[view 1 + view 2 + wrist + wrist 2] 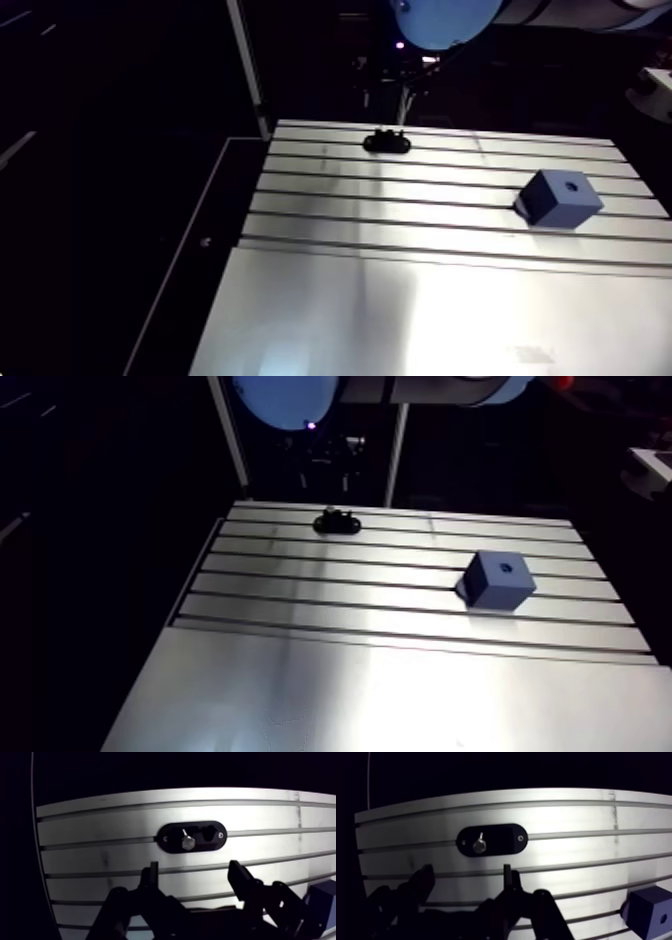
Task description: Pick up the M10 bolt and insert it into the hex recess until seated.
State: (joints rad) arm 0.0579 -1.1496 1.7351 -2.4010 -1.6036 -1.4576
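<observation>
Ahead of gripper [194, 868], M10 bolt [188, 841]

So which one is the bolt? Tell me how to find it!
Look at the shiny grooved table, toward its far edge in the arm view, where a black oval holder sits. The bolt rests in that holder. It is the only small silver thing there, unlike the blue block, which sits apart on its own.

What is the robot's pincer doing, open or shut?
Open. In the wrist view the pincer shows both fingers apart, nothing between them; the bolt lies ahead on its black holder.
</observation>
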